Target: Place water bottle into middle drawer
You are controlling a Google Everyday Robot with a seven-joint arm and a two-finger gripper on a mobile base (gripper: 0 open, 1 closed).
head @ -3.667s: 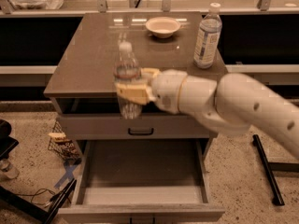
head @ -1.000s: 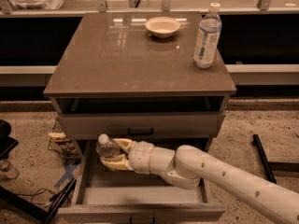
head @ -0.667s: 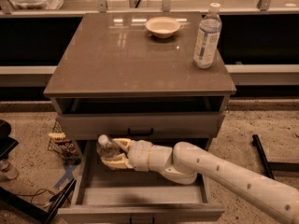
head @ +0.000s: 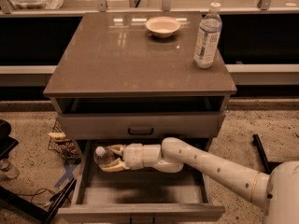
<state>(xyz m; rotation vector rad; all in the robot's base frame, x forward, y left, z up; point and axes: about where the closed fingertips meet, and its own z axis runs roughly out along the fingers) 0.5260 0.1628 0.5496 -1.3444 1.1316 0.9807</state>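
The gripper (head: 112,158) clasps the water bottle (head: 103,156) sideways, cap pointing left, low over the back-left part of the middle drawer (head: 140,192), so the sound move is to lower it onto the drawer's floor before letting go, lest it roll

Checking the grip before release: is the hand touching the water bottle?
Touching. The camera view shows the hand inside the middle drawer, clasping the water bottle between its fingers.

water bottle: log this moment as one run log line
gripper: low inside open middle drawer | grip: shut on water bottle | released: not yet
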